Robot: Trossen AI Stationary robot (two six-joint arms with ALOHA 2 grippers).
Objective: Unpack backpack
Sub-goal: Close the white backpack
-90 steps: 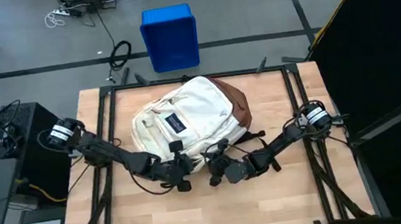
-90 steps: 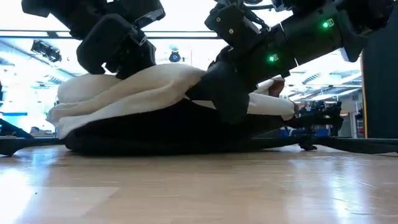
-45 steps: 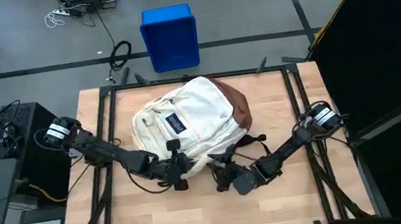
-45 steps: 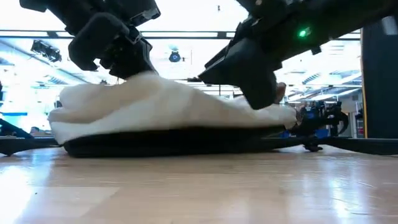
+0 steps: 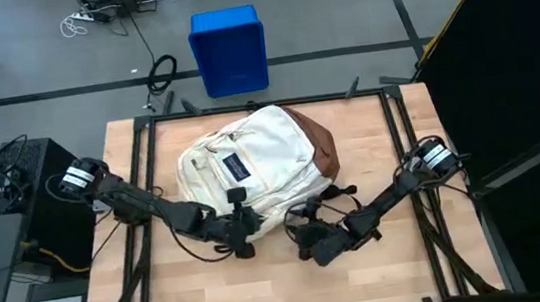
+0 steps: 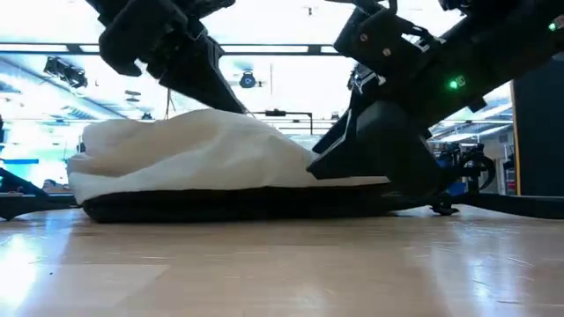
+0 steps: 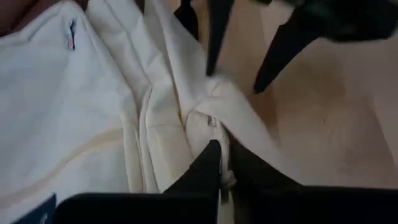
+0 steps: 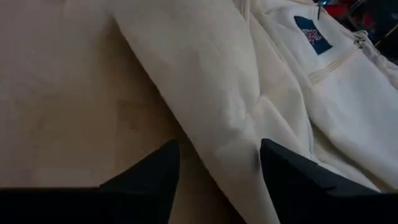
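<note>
The cream-white backpack (image 5: pixel 251 158) lies flat on the wooden table, brown base (image 5: pixel 322 144) toward the right, dark logo patch (image 5: pixel 235 167) up. Its dark straps (image 5: pixel 333 195) trail off the near right side. My left gripper (image 5: pixel 242 234) is shut at the backpack's near edge. My right gripper (image 5: pixel 307 240) stands open just beside that near edge, a fold of cream cloth (image 8: pixel 217 99) running between its fingers; whether they touch it cannot be told. In the low view the backpack (image 6: pixel 194 158) is a low mound with both arms above it. My left gripper (image 7: pixel 219 152) pinches a narrow ridge of cream cloth (image 7: pixel 214 127) at the backpack's near edge, right by a small metal zipper piece (image 7: pixel 211 121). A thin pale strand (image 7: pixel 227 179) runs back between the fingers. The cloth rises to the fingertips in a small peak.
A blue bin (image 5: pixel 229 47) stands on the floor beyond the far edge, and a black box (image 5: pixel 39 200) left of the table. Dark frame rails (image 5: pixel 141 165) run along the table's left and right sides. Bare wood (image 5: pixel 285 290) stretches along the near edge.
My right gripper has drawn back from the backpack toward the table's near edge and a little to the right. The backpack's near side, raised a second ago with dark showing under it, has sunk and now lies lower.
</note>
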